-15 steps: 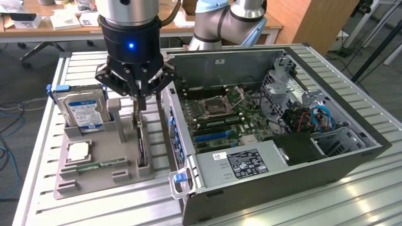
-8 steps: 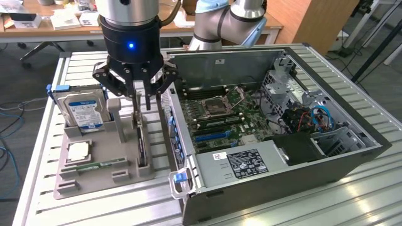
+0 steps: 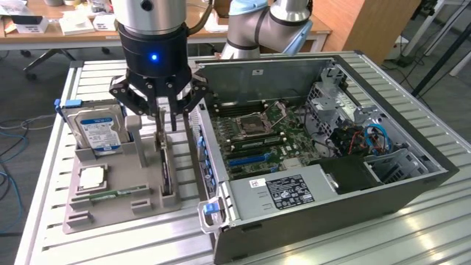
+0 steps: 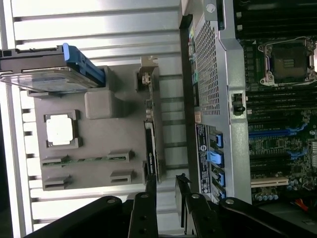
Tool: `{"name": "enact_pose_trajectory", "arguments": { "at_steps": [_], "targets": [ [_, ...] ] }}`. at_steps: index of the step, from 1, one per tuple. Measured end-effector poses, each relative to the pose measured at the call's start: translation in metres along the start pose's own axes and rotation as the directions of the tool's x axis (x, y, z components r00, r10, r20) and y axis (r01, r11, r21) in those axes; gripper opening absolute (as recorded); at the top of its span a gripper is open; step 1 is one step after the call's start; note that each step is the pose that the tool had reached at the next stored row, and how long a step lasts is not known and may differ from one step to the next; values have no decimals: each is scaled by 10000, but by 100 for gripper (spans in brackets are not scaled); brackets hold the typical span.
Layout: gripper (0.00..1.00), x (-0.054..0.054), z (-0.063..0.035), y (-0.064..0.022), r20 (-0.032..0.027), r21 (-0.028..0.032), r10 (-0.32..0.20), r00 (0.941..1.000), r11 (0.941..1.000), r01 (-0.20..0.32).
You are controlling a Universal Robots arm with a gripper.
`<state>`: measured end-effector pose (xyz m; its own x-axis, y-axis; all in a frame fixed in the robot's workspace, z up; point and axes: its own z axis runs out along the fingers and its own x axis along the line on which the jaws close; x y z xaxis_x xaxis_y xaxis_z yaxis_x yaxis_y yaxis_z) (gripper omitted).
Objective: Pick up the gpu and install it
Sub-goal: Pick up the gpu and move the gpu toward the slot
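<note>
The gpu [image 3: 166, 171] is a thin dark card standing on edge in a slot of the grey holder tray [image 3: 140, 179], beside the open computer case [image 3: 331, 221]. My gripper [image 3: 167, 121] hangs above the card's near part, a little to its right, its fingers a little apart and holding nothing. In the wrist view the gpu [image 4: 150, 144] runs along the edge of the tray [image 4: 109, 134], and the gripper [image 4: 166, 191] shows two dark fingertips with an empty gap between them, close to the card's near end.
On the tray are a silver hard drive [image 3: 96, 130] standing upright, a processor chip [image 3: 92, 176] and a green memory stick [image 3: 110, 194]. The case lies open with its motherboard [image 3: 257, 132] and blue slot [image 3: 246, 159] exposed. A slatted metal table [image 3: 412, 237] carries everything.
</note>
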<state>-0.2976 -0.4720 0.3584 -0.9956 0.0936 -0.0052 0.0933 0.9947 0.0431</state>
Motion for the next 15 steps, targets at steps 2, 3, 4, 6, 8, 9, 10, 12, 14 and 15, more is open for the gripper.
{"name": "enact_pose_trajectory", "arguments": {
  "at_steps": [2,3,4,6,8,9,10,12,14,15],
  "targets": [
    [30,0,38,-2,1,-4,1,10000,10000,-1],
    [30,1,56,-2,2,-8,1,10000,10000,-1],
    [30,1,73,-3,0,-9,1,10000,10000,-1],
    [30,1,77,-3,0,-8,1,10000,10000,-1],
    [30,1,77,-3,0,-8,0,10000,10000,0],
    [30,1,77,-3,-1,-8,1,10000,10000,-1],
    [30,1,77,-3,-1,-8,1,10000,10000,-1],
    [31,1,77,-3,-1,-8,0,10000,10000,0],
    [36,1,77,-3,0,-8,0,10000,10000,0],
    [36,1,77,-3,0,-8,0,10000,10000,0]
  ]
}}
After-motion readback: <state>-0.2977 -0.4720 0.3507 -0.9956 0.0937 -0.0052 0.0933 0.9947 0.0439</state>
